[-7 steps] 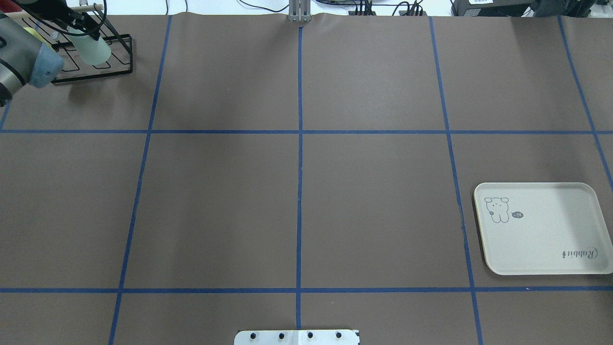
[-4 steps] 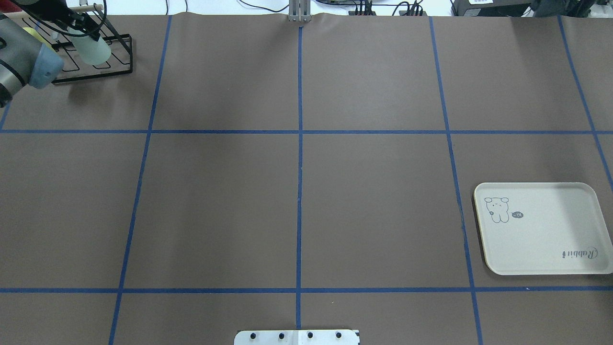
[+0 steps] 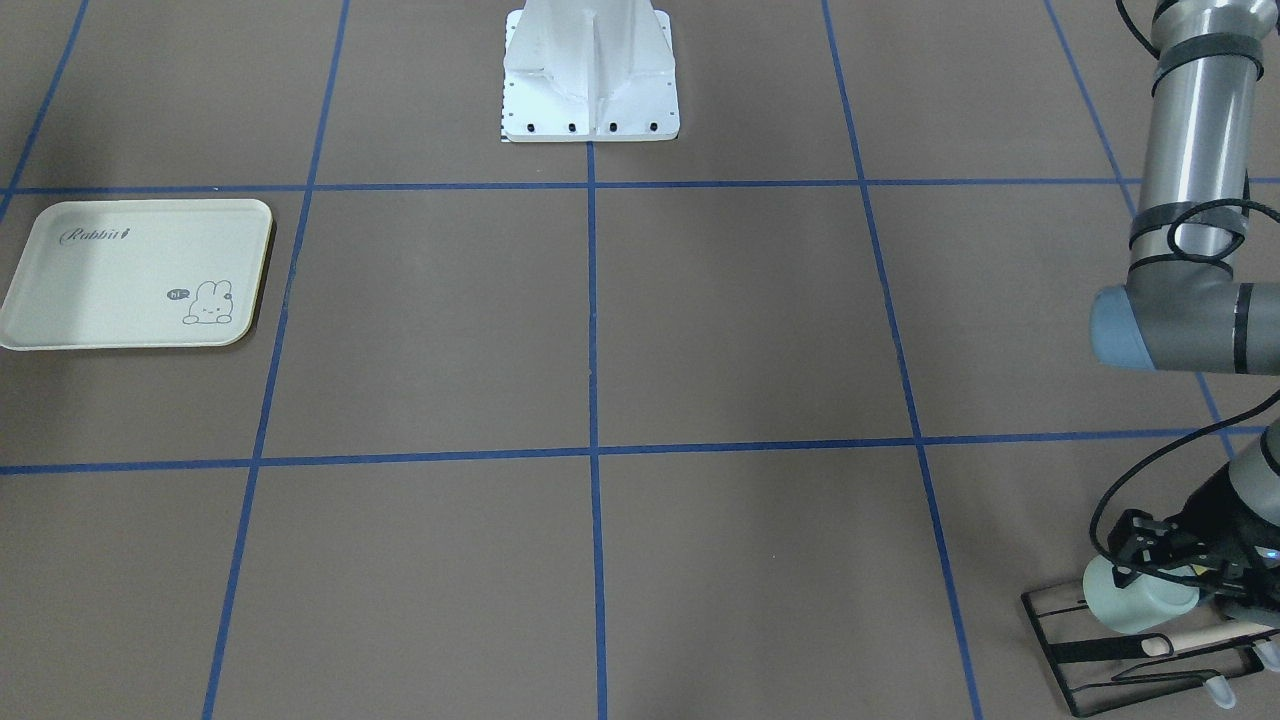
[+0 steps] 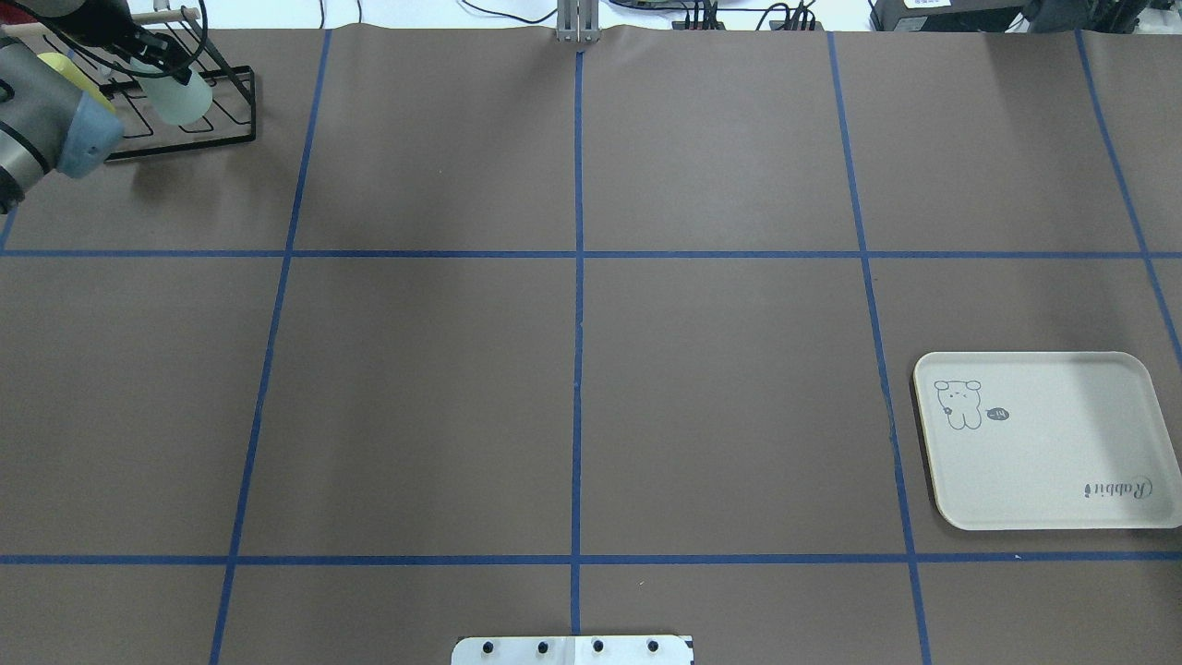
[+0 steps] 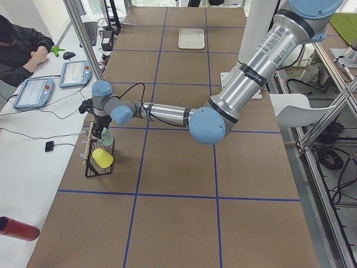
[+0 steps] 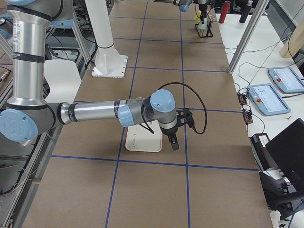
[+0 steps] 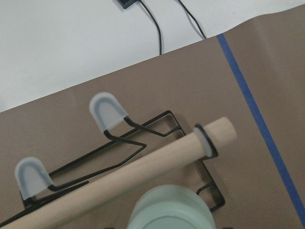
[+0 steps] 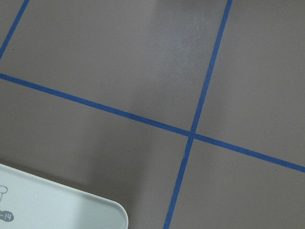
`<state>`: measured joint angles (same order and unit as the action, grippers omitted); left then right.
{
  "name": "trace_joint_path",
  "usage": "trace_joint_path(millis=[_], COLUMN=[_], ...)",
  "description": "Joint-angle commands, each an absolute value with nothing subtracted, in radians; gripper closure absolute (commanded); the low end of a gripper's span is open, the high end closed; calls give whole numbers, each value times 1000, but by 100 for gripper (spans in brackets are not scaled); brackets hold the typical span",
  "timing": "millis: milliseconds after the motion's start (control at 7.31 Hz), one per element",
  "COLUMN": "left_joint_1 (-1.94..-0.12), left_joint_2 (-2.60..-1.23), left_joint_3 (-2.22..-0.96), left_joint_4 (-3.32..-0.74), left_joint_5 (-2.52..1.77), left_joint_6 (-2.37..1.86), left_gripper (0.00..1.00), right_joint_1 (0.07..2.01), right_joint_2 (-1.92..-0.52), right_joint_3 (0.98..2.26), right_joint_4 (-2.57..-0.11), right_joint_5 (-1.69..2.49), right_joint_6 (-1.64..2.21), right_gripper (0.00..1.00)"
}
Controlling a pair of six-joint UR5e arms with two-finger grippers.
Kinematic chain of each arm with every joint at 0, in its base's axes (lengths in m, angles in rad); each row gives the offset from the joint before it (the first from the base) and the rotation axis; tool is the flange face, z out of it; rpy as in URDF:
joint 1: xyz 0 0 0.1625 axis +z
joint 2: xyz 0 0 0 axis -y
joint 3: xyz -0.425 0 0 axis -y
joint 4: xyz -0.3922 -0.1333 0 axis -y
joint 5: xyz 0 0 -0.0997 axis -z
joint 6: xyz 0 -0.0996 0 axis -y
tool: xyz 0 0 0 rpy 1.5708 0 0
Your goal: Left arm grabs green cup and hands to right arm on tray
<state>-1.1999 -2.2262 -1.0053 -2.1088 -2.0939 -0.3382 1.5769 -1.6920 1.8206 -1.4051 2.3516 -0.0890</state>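
One hand is at work: the left hand [image 3: 1155, 572] is closing around the green cup [image 3: 1135, 603], which sits tilted over the black wire rack [image 3: 1060, 655] at the far left corner of the table [image 4: 720, 388]. In the wrist view the cup's round end sits low and centre, just beside the rack's wooden dowel [image 7: 143, 167]. The fingers themselves are out of shot. Over the last second the cup has crept slightly leftward in the overhead view. The left arm [image 3: 1190, 150] has shifted with it, and more of the yellow cup [image 4: 57, 65] now shows behind the blue joint cap. My reading is that the grasp is still being made, though I cannot tell whether the cup is free of the wires yet. The right hand [image 6: 174, 141] hangs just past the edge of the tray [image 4: 1062, 462], over bare table; I cannot tell if it is open or closed. The tray lies well apart from the cup, on the opposite side of the table. Carry, hand-over and placement are not yet begun.
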Motion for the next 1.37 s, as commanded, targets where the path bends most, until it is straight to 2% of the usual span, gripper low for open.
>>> trace_joint_path(millis=[0,1230], left_joint_1=[-1204,-1360], left_joint_2=[-2227,-2195], left_joint_3=[-1008,-1117], left_joint_4=[-2108,-2092], left_joint_5=[-2094,-2374], left_joint_6=[-334,-331], left_gripper=[100,100], right_joint_1=[1577,1577], right_joint_2=[-1690,-1692], right_joint_3=[1821,1822], right_joint_4=[-1405,-1405], right_joint_5=[2352,2353], right_joint_6=[-89,-89], right_gripper=[0,0])
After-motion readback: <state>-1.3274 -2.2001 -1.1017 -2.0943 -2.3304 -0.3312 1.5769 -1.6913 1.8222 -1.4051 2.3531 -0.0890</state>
